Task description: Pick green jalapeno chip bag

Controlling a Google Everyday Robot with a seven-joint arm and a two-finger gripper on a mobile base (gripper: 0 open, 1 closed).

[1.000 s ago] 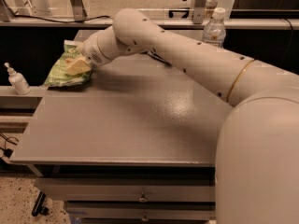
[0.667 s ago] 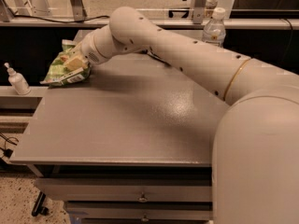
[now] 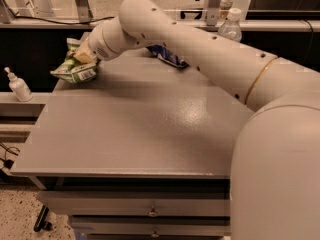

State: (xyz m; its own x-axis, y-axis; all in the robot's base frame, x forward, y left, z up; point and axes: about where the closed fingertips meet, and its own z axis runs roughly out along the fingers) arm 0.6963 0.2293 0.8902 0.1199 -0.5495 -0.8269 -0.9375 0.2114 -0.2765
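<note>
The green jalapeno chip bag (image 3: 75, 69) is a crinkled light-green bag at the back left corner of the grey table (image 3: 140, 129). My gripper (image 3: 84, 58) reaches in from the right at the end of the long white arm and is shut on the bag's top. The bag is crumpled in the grip and sits tilted, its lower edge at or just above the tabletop. The wrist hides most of the fingers.
A dark blue chip bag (image 3: 169, 57) lies at the back of the table, partly behind my arm. A clear water bottle (image 3: 231, 26) stands at the back right. A white pump bottle (image 3: 19, 86) stands on a ledge left of the table. Drawers are under the table's front edge.
The gripper has closed onto the green bag, which has crumpled and risen slightly. The arm has shifted a little up.
</note>
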